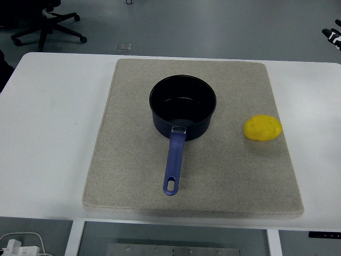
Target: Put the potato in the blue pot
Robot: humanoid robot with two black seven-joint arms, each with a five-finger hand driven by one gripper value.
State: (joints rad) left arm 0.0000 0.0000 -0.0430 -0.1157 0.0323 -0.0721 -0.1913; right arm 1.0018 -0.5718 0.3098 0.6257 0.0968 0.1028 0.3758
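A yellow potato (262,128) lies on the right side of a beige mat (133,176), close to its right edge. The blue pot (183,106) stands upright in the middle of the mat, empty, with its blue handle (173,162) pointing toward the near edge. About a hand's width of mat separates the potato from the pot. Only a small black-and-white tip of my right hand (333,34) shows at the far right edge, beyond the table and far from both objects. No left arm shows.
The mat lies on a white table (48,144). An office chair base (45,26) stands on the floor beyond the far left corner. A white power strip with cable (18,246) sits below the near left edge.
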